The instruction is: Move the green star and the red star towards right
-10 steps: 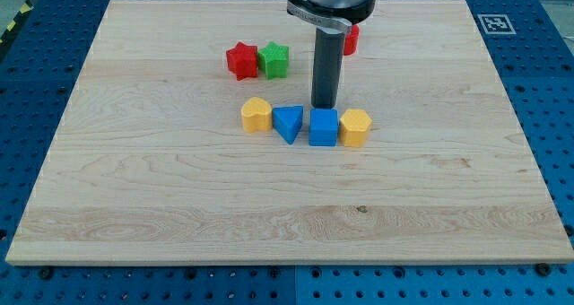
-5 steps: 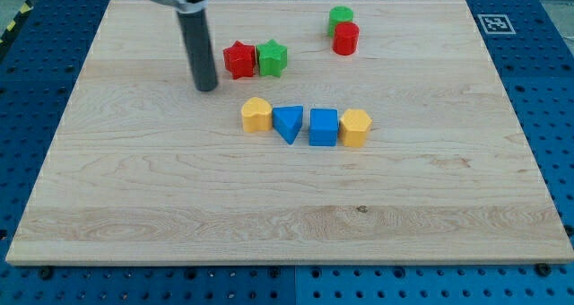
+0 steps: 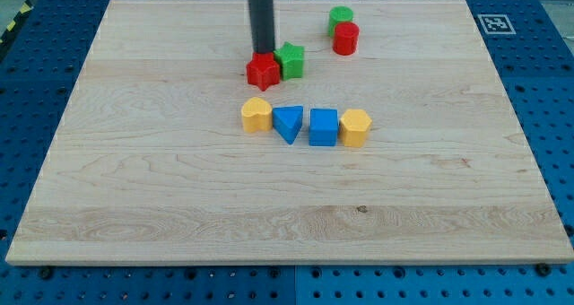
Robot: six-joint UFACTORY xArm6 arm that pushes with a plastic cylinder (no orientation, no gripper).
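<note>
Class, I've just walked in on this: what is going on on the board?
My tip sits against the red star from the view's top. The green star touches that star's right side. Further right stand a green cylinder and red cylinder; below, a row of yellow and blue blocks.

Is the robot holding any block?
Nothing is held. My tip only touches the red star block at its top edge, the green star block alongside.

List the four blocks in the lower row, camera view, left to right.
yellow block → blue triangle → blue cube → yellow block on the right
</note>
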